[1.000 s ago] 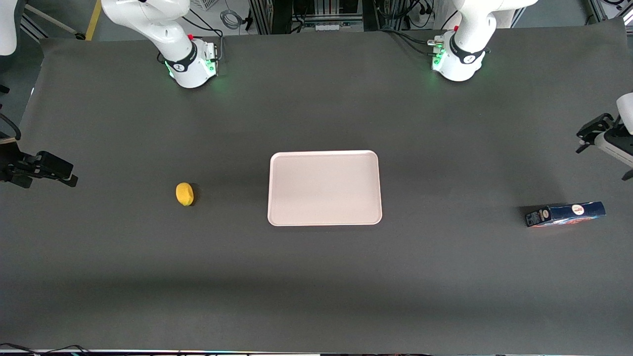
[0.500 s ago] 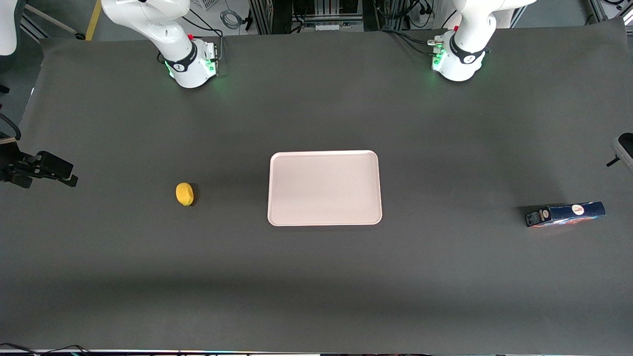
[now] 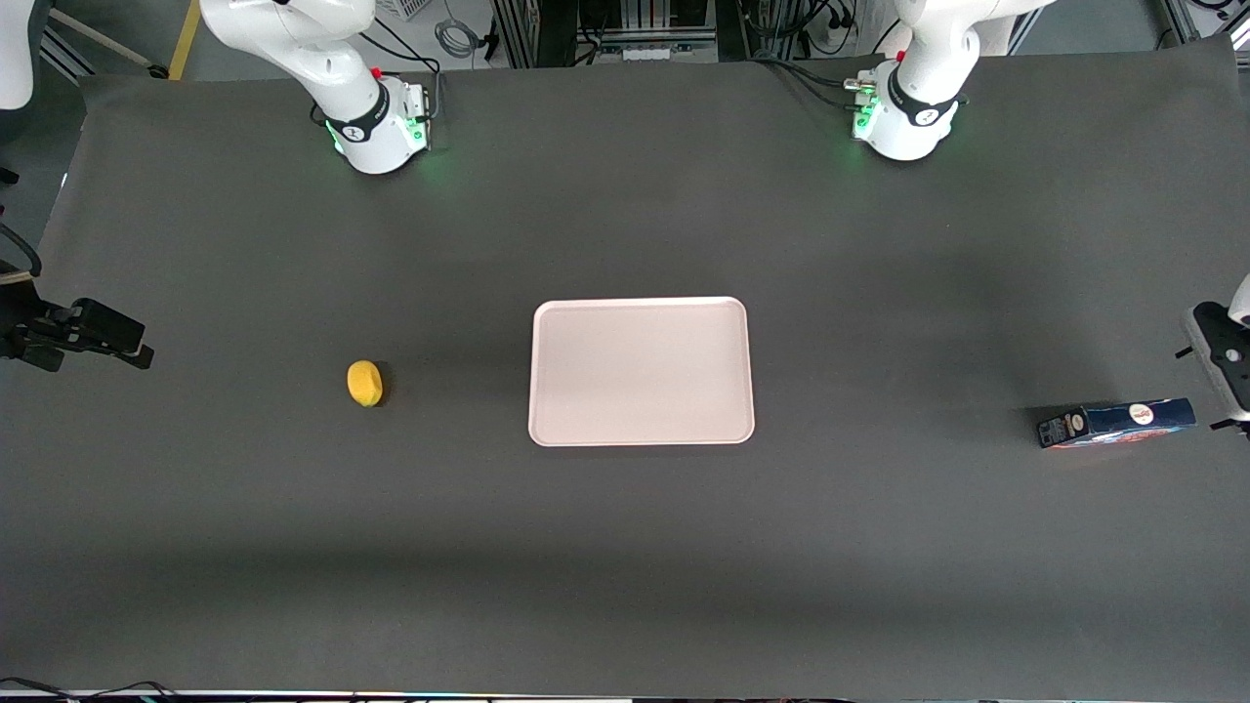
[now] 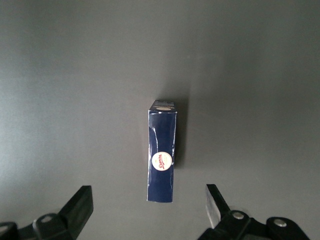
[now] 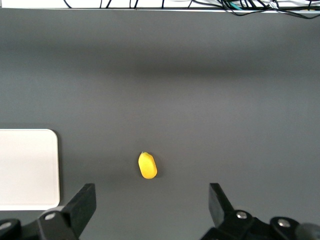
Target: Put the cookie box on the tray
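Note:
The cookie box [image 3: 1116, 423] is a long navy carton with a white round logo, lying flat on the dark table toward the working arm's end. It also shows in the left wrist view as the cookie box [image 4: 161, 155], lengthwise between the two fingers. My left gripper [image 3: 1223, 363] hovers above the table just past the box's outer end, open, with nothing held. In the left wrist view the gripper [image 4: 148, 194] has its fingers [image 4: 80, 207] spread far wider than the carton. The pale pink tray [image 3: 641, 371] lies bare at the table's middle, far from the box.
A small yellow lump [image 3: 364, 383] lies toward the parked arm's end of the table, beside the tray; the right wrist view shows the yellow lump [image 5: 147, 166] and a part of the tray [image 5: 27, 167]. Bare table surrounds the box.
My left gripper has come nearer to the front camera, from well away from the cookie box to a spot beside its outer end. The box, tray and lump have not moved.

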{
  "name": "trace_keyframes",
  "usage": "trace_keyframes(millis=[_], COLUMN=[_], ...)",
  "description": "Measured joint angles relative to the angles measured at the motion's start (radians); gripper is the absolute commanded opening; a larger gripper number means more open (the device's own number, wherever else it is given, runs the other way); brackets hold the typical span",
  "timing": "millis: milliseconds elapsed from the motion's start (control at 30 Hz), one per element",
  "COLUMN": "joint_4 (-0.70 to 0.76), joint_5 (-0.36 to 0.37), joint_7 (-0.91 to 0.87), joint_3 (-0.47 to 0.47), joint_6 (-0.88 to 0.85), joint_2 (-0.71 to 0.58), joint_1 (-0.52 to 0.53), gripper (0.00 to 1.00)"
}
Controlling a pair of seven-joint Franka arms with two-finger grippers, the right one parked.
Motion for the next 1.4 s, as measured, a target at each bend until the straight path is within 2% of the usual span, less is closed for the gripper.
trace_keyframes(millis=[400, 700, 800, 1400], joint_4=[-0.145, -0.178, -0.178, -0.210], joint_5=[-0.036, -0.175, -0.201, -0.216], joint_7=[0.048, 0.216, 0.245, 0.259], joint_3=[0.001, 0.034, 0.038, 0.040], joint_6=[0.228, 0.311, 0.337, 0.455], joint_2=[0.023, 0.066, 0.089, 0.161], joint_1=[0.031, 0.039, 0.040, 0.047], gripper=[1.00, 1.00, 1.00, 1.00])
